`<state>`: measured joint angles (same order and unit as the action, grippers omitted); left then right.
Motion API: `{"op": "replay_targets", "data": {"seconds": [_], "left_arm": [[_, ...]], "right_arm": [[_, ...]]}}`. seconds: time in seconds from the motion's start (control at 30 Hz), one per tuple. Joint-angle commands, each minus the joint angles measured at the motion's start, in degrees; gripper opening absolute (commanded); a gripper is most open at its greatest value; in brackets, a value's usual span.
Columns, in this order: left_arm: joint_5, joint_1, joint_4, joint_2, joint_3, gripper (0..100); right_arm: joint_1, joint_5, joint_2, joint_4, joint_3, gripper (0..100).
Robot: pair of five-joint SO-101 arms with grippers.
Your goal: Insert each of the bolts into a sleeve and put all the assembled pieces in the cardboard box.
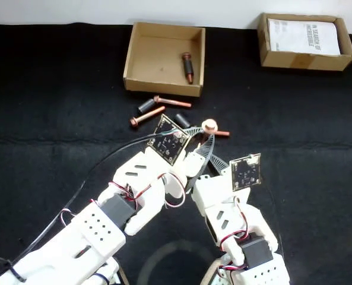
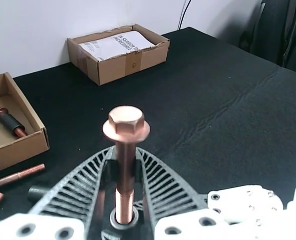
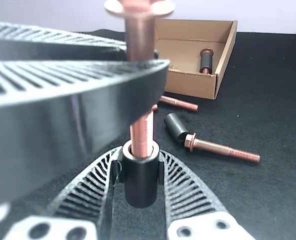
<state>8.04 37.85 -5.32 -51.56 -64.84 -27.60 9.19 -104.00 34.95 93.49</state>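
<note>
Standing upright in the left wrist view, the bolt (image 2: 126,127) has its flanged hex head on top and its long axis vertical. The ribbed black fingers of the left gripper (image 2: 124,162) are drawn narrow and pinch its shank. Its lower end goes down into the mouth of a dark sleeve (image 2: 123,221). Behind, on the black table (image 2: 227,110), the cardboard box (image 2: 23,145) holds one assembled piece (image 2: 7,121) lying flat. A second box (image 2: 119,55) with a printed sheet sits farther back. Loose bolts (image 2: 18,176) lie near the cardboard box's front wall, with a loose sleeve (image 2: 38,192) just beside them.

In the right wrist view the right gripper (image 3: 140,167) clasps the sleeve from both sides, jaws narrow on it, and the bore points straight up. The bolt's threaded tip sits inside the sleeve's top, so the two parts share one vertical line. The left gripper's fingers cross the foreground around the shank. Beyond them a loose sleeve lies just beside the head of a loose bolt that points away from the cardboard box.

From the high view the two arms meet at mid-table, the left one coming from the lower left. The bolt's round head faces the camera, its axis end-on. Three loose bolts and two loose sleeves lie flat between the grippers and the cardboard box, and the assembled piece inside rests near the box's right wall
</note>
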Motion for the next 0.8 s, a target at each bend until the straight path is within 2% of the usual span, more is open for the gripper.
{"op": "replay_targets", "data": {"seconds": [0.0,0.4,0.47,0.53,0.67,0.77], "left_arm": [[0.2,0.8,-0.1,-0.3,0.2,1],[0.2,0.7,-0.1,-0.1,-3.2,2],[0.2,0.7,-0.1,-0.1,-3.4,7],[0.2,0.7,-0.2,-0.1,-3.5,17],[0.3,0.7,-5.8,-0.1,-2.9,35],[0.4,0.6,-10.9,-0.1,-2.0,37]], "right_arm": [[-0.1,-0.7,-1.0,-1.1,-0.7,0.7],[2.9,-0.7,-0.9,-3.7,-0.2,0.7],[2.9,-0.7,-0.9,-3.7,-0.3,0.7],[2.9,-0.7,-0.9,-3.7,-0.3,0.7],[2.8,-0.7,-0.8,-3.7,-0.3,0.7],[2.8,-0.7,-0.8,-3.7,-0.4,0.7]]}}
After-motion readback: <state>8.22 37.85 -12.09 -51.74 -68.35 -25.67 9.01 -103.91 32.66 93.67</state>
